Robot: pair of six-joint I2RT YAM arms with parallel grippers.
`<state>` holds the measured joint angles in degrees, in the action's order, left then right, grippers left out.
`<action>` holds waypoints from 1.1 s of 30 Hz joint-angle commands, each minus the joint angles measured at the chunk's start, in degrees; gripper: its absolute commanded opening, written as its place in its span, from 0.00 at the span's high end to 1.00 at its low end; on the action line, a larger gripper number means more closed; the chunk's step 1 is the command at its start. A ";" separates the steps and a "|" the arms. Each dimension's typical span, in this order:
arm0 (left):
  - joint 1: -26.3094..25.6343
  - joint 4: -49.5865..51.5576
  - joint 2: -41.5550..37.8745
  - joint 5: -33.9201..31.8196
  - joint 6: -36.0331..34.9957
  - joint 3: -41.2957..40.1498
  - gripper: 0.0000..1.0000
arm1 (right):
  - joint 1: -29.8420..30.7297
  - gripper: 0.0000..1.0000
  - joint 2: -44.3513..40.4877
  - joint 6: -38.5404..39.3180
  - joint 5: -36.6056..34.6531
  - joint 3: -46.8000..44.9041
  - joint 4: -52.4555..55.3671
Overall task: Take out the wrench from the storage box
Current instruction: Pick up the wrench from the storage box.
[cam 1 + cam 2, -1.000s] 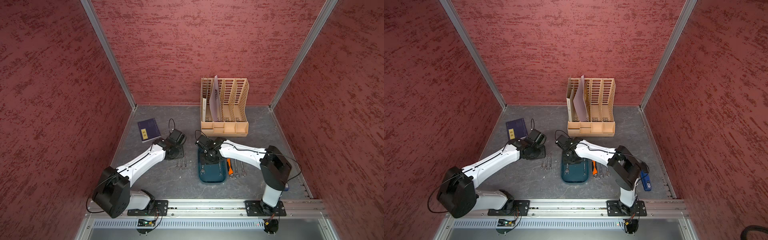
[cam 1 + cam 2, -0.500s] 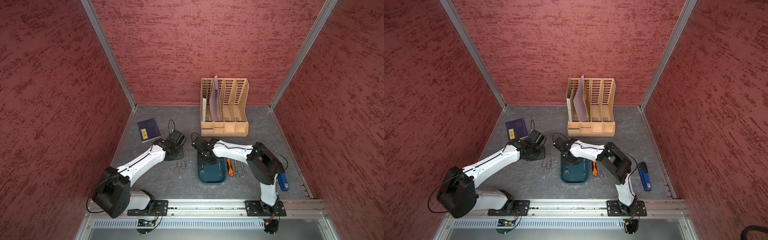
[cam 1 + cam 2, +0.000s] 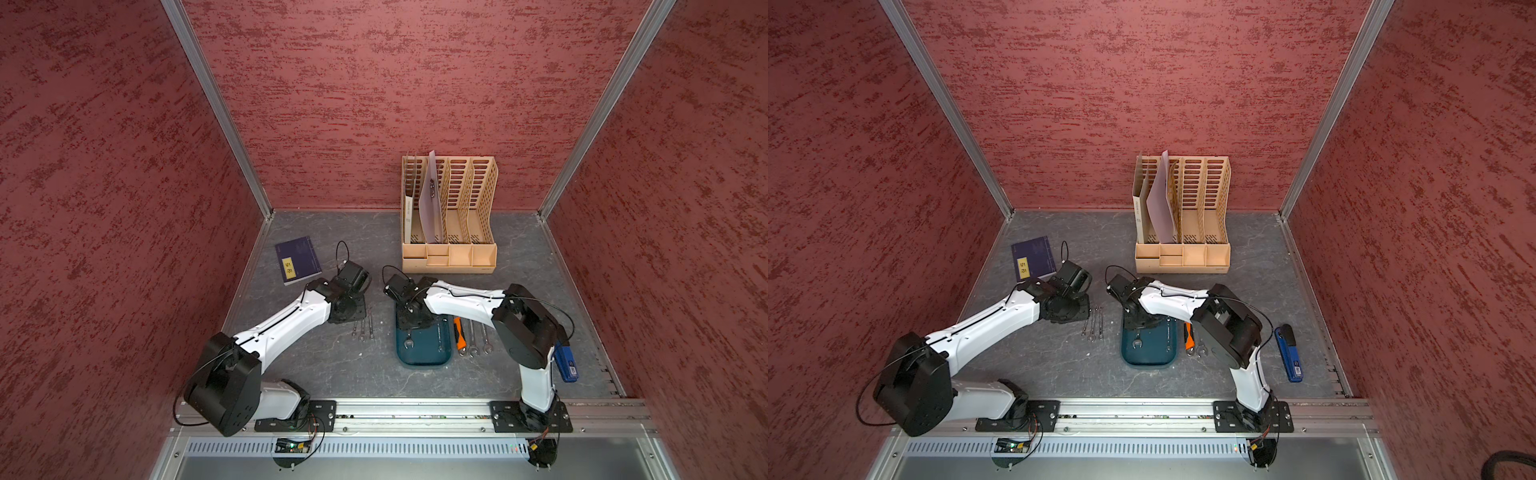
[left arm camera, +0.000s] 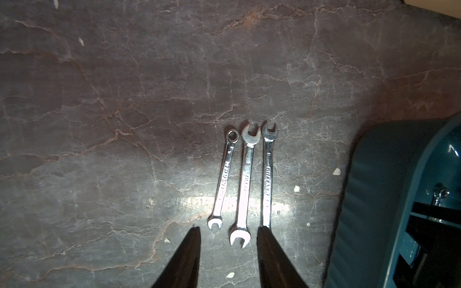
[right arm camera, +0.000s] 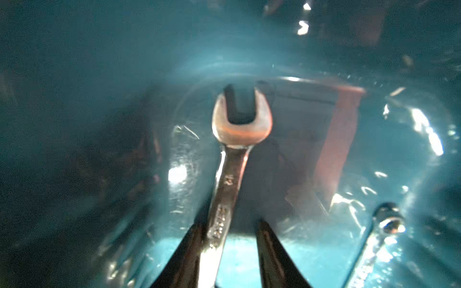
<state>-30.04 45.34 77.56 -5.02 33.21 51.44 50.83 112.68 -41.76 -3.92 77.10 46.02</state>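
**A:** Since we're short on time: where's the job at?

**B:** Not done yet. One silver open-ended steel wrench (image 5: 232, 179) lies inside the shallow dark teal plastic storage box (image 3: 424, 358), its head toward the box's near end in both top views. There's also a second slim silver wrench (image 5: 374, 244) along the box's side, also inside.

**A:** Grip status?

**B:** Down in the far end of the box, the right end effector (image 5: 229, 224) has its fingers either side of the wrench shaft. One finger touches the shaft and the other stands off w/ a visible gap. So it's released, not clamped on anything.

**A:** What's left, imo?

**B:** Pinch, lift clear of the rim, set down on the grey marbled table (image 3: 332, 365). Beside the box on the left-arm side lie three small silver wrenches (image 4: 245, 184) in a row. On the other side are further wrenches (image 3: 472, 338) next to an orange-handled utility knife (image 3: 458, 332). So prob. part of the batch is out already.

**A:** Arm poses?

**B:** Right arm: elbow raised, forearm reaching across, wrist tipped down into the box. Left arm: stretched fwd & low, w/ the left end effector (image 4: 228, 228) over one end of that row. Its fingers are apart w/ nothing btwn them, so it looks idle.
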 commanded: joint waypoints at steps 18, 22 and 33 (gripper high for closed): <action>0.38 -0.41 -0.74 0.53 0.98 -0.03 0.59 | -2.67 0.84 -0.82 2.86 0.60 -4.06 -0.15; 0.42 -0.34 -0.68 0.53 0.89 0.22 0.59 | -2.66 0.84 -1.67 3.11 -0.13 -3.71 1.15; 0.42 0.08 -0.81 0.80 0.89 0.59 0.60 | -2.86 0.85 -10.78 4.92 -3.32 -1.35 7.04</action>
<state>-30.04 45.36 77.56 -4.36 33.82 51.44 48.51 106.85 -37.95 -4.49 74.59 49.71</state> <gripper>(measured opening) 0.406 0.154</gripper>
